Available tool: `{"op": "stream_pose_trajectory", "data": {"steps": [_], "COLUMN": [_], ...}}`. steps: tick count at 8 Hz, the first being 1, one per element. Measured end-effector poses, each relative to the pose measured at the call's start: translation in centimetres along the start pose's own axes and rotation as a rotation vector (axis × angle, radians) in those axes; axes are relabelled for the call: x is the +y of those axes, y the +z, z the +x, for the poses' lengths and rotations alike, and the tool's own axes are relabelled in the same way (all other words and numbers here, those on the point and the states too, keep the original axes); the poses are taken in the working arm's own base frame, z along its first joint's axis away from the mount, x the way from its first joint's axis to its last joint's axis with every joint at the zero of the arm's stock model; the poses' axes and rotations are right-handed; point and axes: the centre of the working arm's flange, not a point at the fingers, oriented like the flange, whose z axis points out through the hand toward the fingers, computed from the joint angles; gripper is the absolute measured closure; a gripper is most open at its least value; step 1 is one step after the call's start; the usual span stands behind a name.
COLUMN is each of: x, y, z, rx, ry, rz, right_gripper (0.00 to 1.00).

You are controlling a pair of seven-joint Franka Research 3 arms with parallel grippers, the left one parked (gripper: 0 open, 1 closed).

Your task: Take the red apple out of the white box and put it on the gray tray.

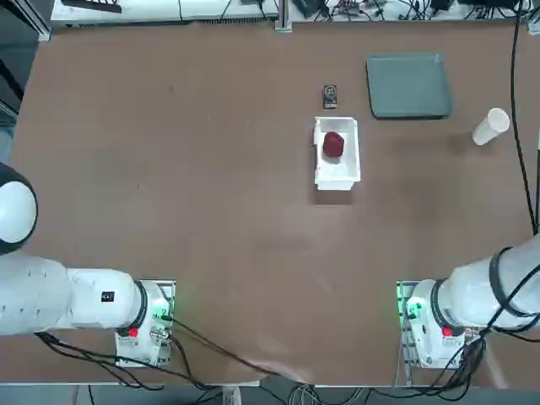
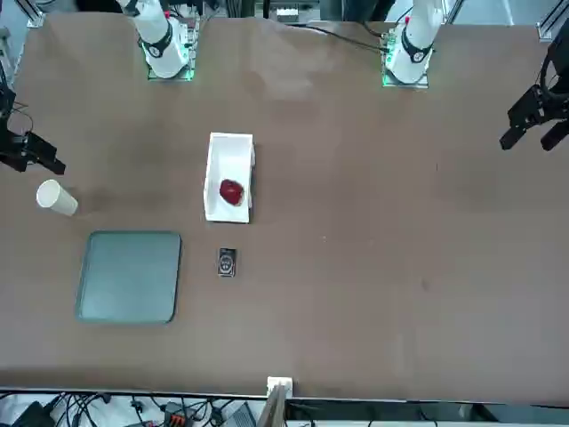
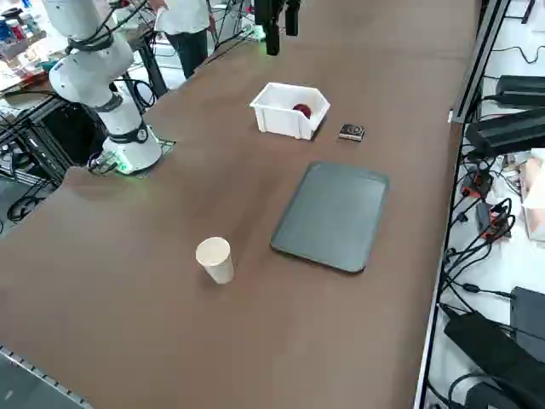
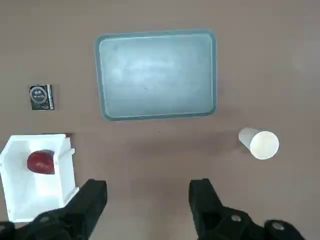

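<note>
Dark red is shown by the apple (image 1: 333,144), white by the box (image 1: 337,175) and the cup (image 1: 491,126). The tray (image 1: 409,85) is coloured gray-green, the tabletop (image 1: 211,169) brown. The small case (image 4: 41,97) is seen in black, marked with a pale ring.

Small dark box (image 4: 41,97): there's lettering on its round emblem, folks, but too small to read!

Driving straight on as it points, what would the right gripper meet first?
The right gripper, open above the table, would probably meet its bare surface first, between the white box and white cup; depth is hard to judge.
</note>
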Motion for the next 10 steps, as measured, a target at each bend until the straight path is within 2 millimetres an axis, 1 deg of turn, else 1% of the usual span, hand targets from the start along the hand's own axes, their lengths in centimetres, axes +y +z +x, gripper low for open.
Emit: {"op": "stream_pose_trajectory", "data": {"steps": [8, 9, 10], "x": [0.1, 0.5, 1.1], "y": [0.1, 0.5, 1.4], "z": [-0.2, -0.1, 0.0], "rx": [-0.017, -0.032, -0.054], "ry": [-0.031, -0.025, -0.015], "rz": [-0.003, -0.004, -0.004], "right_gripper": [0.00, 0.00, 0.00]}}
